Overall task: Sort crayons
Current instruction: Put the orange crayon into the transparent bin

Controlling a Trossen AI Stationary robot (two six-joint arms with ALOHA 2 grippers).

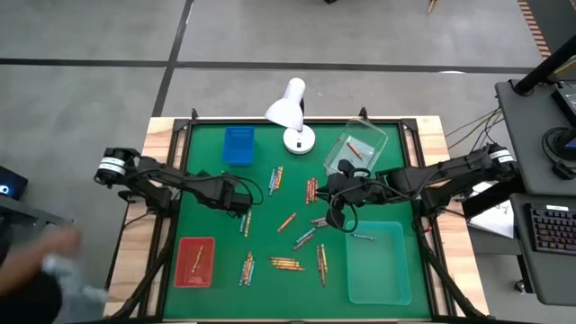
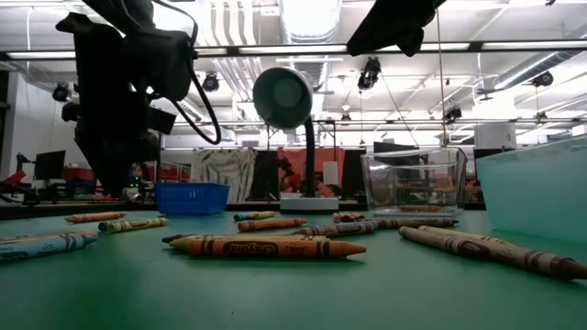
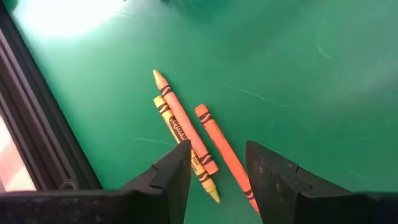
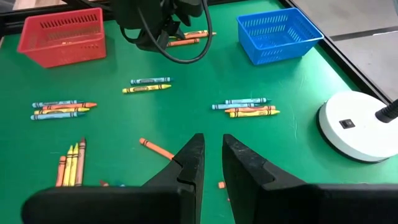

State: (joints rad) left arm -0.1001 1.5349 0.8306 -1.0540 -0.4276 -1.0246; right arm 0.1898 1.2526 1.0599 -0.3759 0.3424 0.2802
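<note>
Below our left pincer (image 3: 217, 177), its fingers parted and empty, three thin paper-wrapped crayons (image 3: 186, 134) lie on the smooth green surface (image 3: 298, 74). Our right pincer (image 4: 211, 162) hovers narrowly parted, gripping nothing.

- High view looks straight down on the whole table (image 1: 270, 297).
- Low view looks level across it, close to the crayons (image 2: 266, 247).
- Left wrist view looks down at the table's left side; right wrist view looks slantwise across the table, shared with the high view.

A robotics lab or industrial workshop — beyond the green table (image 2: 293, 293), the low view shows a wide hall with ceiling strip lights (image 2: 312, 18), exposed overhead rails and monitors (image 2: 48, 165). Right of the table stands a desk (image 1: 540, 126) with a keyboard (image 1: 549, 229) and cables.
</note>
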